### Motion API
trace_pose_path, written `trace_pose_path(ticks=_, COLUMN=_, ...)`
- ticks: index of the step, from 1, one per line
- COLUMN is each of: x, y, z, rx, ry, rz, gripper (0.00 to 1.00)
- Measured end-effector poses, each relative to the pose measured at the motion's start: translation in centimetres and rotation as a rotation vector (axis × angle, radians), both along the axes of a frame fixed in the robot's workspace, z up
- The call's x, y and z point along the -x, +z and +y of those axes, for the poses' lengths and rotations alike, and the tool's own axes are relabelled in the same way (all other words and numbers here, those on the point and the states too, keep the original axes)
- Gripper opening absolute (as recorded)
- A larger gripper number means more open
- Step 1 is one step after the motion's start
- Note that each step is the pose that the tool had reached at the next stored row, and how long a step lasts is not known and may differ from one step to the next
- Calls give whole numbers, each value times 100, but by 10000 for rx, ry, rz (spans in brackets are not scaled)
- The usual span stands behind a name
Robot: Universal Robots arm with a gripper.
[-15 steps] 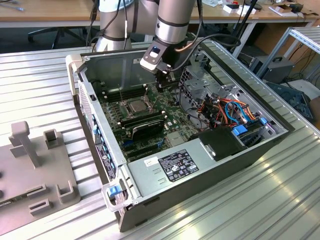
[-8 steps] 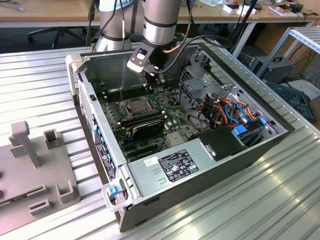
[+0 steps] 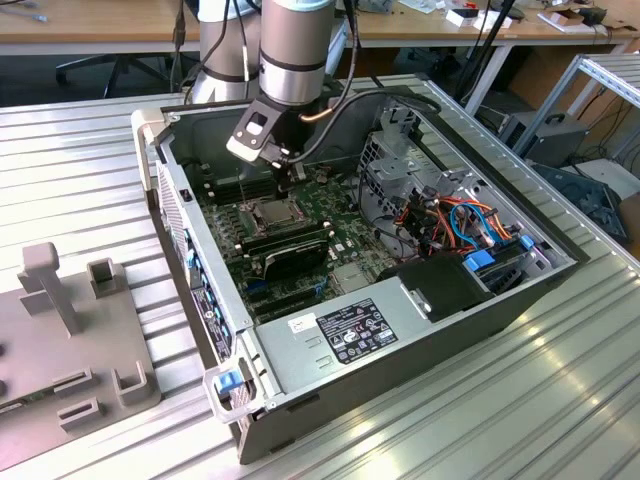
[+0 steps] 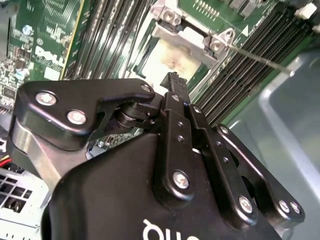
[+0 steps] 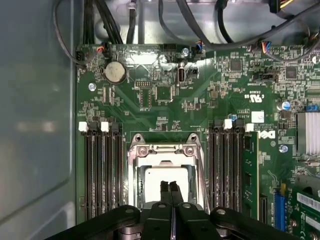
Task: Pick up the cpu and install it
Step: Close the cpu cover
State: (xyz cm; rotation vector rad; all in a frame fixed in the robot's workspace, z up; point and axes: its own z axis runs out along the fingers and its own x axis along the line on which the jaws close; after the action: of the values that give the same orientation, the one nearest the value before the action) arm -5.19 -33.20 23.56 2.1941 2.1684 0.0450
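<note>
The cpu point(image 5: 150, 184) lies flat inside the metal-framed socket point(image 5: 136, 150) on the green motherboard point(image 5: 150, 107), its dull silver top facing up. My gripper point(image 5: 169, 186) hangs just above the chip's middle, its two black fingers pressed together with nothing between them. In the second wrist view the shut gripper point(image 4: 173, 79) points down at the cpu point(image 4: 172, 59). In the exterior view the gripper point(image 3: 288, 182) reaches into the open computer case point(image 3: 400, 340), right over the cpu point(image 3: 272, 212).
Black memory slots point(image 5: 102, 175) flank the socket on both sides. Cables point(image 3: 450, 215) and a drive cage point(image 3: 400, 160) fill the case toward the exterior view's right. A power supply point(image 3: 345, 330) sits at the front. A grey fixture point(image 3: 70, 330) rests on the table at the exterior view's left.
</note>
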Motion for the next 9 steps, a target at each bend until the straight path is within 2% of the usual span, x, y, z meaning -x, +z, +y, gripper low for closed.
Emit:
trace_pose_path(ticks=3, x=57, y=-26, z=0, rx=1, ry=-1, rz=1, gripper=11)
trace_pose_path(ticks=8, x=58, y=-28, z=0, rx=3, ry=0, rz=8, gripper=11)
trace_pose_path(ticks=9, x=58, y=-33, z=1, rx=-2, ry=0, rz=110, gripper=11)
